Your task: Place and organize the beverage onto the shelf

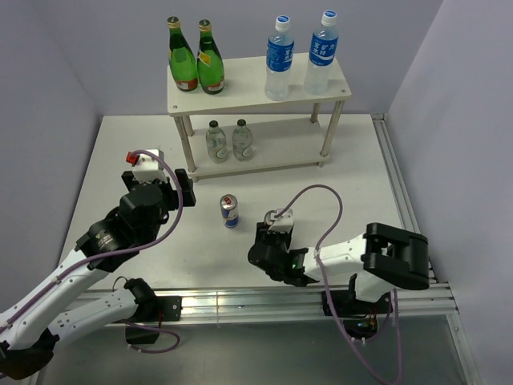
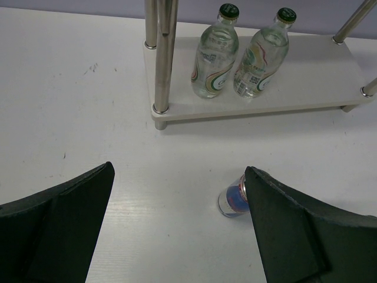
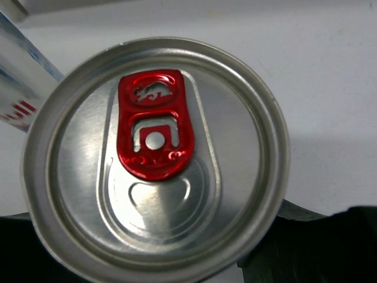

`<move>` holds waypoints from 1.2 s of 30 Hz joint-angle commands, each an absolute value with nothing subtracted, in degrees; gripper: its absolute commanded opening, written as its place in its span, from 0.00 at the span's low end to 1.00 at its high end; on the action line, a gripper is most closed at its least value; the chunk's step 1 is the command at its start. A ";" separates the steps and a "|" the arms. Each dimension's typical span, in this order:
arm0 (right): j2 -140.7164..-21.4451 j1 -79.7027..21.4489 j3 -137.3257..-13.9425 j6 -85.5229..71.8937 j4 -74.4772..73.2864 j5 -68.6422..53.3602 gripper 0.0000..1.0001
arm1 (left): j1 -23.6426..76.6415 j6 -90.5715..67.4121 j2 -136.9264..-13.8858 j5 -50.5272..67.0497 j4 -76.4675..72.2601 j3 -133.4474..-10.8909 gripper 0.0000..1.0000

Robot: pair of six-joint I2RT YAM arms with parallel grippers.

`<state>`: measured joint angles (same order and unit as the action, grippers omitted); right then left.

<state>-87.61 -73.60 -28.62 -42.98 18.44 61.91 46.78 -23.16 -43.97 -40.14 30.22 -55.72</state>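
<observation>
The jaws of the right gripper (image 1: pixel 278 226) are closed on the held can (image 3: pixel 154 159), whose silver lid and red tab fill the right wrist view. The grip appears to be low on the body, with only dark finger material seen at the bottom edge of that view. The jaws of the left gripper (image 2: pixel 178 172) are spread wide and hold nothing, and the second can (image 2: pixel 231 201) is seen upright on the table (image 1: pixel 120 152) between and beyond them. Farther out stands the shelf (image 1: pixel 248 87). Two water bottles (image 1: pixel 279 48) and two green glass bottles (image 1: pixel 183 58) are on its top board, and two small green-capped bottles (image 1: pixel 216 141) are on its lower board. Both cans are judged to be left to place. A low grip could let the slim can tilt or slip when it is lifted. The second can stands near the held one and could be knocked over by a sideways swing. A bottle on the lower board could be struck if the can is brought in too close. How far the pads wrap the can cannot be made out. In the top view the held can is largely covered by the gripper. The tilted blue-silver shape at the left edge of the right wrist view is cut off, though it is likely the second can.
</observation>
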 commanded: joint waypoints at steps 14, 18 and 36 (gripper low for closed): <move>-77.16 -47.58 -47.09 -29.80 18.80 53.18 0.00 | 46.14 -21.80 -43.59 -39.20 28.74 -55.99 0.99; -84.00 -40.98 -53.16 -26.90 20.13 49.75 0.00 | 46.14 -21.71 -43.77 -39.11 28.57 -55.90 0.99; -101.59 -26.81 -65.83 -23.47 23.03 42.45 0.00 | 46.14 -21.71 -44.65 -38.23 28.57 -55.72 0.99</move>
